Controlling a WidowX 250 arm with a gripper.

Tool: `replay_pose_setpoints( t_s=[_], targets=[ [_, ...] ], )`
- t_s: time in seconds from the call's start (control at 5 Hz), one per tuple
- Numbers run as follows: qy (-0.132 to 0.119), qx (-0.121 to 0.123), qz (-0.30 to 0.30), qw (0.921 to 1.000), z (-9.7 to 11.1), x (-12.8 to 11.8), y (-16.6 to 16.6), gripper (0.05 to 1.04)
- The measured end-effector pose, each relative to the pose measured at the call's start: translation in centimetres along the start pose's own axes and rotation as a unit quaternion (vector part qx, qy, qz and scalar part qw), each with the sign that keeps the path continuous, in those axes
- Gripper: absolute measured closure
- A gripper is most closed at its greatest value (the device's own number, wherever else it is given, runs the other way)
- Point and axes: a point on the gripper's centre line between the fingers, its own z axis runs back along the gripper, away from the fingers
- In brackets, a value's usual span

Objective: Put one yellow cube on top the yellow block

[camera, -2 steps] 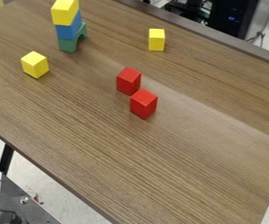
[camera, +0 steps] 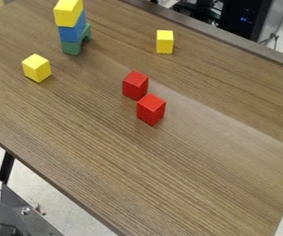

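L yellow cube (camera: 37, 68) sits nr stack (camera: 73, 33) w/ yellow block (camera: 67, 14) (on top).

Evenly lit, moderately bright.
Streaked with pale glare across the wooden tabletop (camera: 221, 122) toward its right edge; softly shadowed.

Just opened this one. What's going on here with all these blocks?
Nothing is holding any of the blocks at this moment. A yellow block tops a stack, on a blue block and a green block. No yellow cube sits on it yet: one yellow cube is nearer the table's left edge, another yellow cube toward the far edge. Two red blocks stand close together between them and the near side.
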Motion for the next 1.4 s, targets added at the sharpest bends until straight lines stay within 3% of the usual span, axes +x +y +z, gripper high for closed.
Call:
replay_pose_setpoints(
  t_s=[0.2, 0.4, 0.6, 0.8, 1.2, 1.4],
  targets=[
    [0.009, -0.027, 0.031, 0.9991, 1.3, 0.4, -4.2, 0.084],
    [0.021, -0.040, 0.078, 0.9959, 1.1, 1.4, -5.7, 0.084],
    [0.064, -0.052, 0.087, 0.9928, -1.8, 1.7, -8.2, 0.084],
    [0.105, -0.051, 0.084, 0.9897, -6.3, 2.2, -9.7, 0.084],
    [0.136, -0.050, 0.015, 0.9893, -9.4, 1.1, -12.7, 0.084],
    [0.136, -0.053, -0.020, 0.9891, -9.9, -0.1, -13.4, 0.085]
  ],
)
